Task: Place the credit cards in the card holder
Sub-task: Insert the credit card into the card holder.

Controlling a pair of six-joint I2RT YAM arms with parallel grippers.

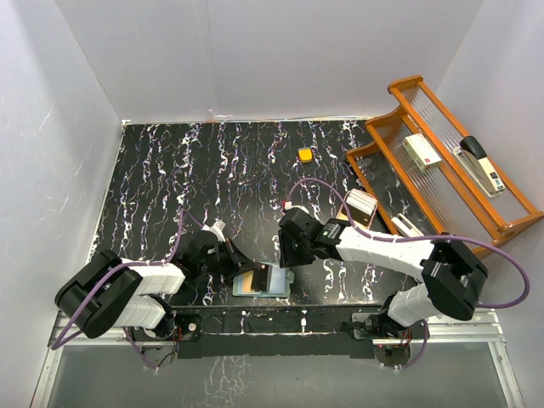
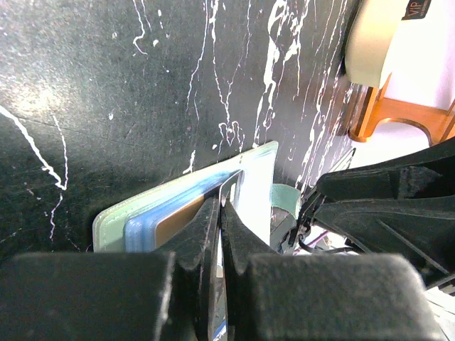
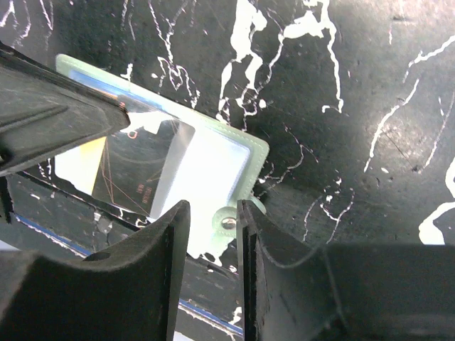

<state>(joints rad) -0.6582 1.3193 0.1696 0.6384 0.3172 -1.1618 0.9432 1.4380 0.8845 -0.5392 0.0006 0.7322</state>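
Observation:
The pale green card holder point(image 1: 244, 287) lies open at the table's near edge. Its inner pockets hold a brownish credit card point(image 2: 174, 222). My left gripper point(image 2: 222, 204) is shut on a dark credit card point(image 3: 138, 170), whose far edge lies over the holder's clear window pocket point(image 3: 213, 160). In the top view the left gripper point(image 1: 240, 265) reaches in from the left. My right gripper point(image 3: 213, 213) stands open with the holder's snap tab point(image 3: 226, 222) between its fingers, not pinched. Seen from above, the right gripper point(image 1: 285, 263) is at the holder's right end.
A small orange block point(image 1: 304, 155) lies toward the back. A tan dish point(image 2: 370, 35) with a dark card sits behind the right arm, by a wooden rack point(image 1: 510, 223) holding a stapler point(image 1: 480, 163) and a small box point(image 1: 422, 150).

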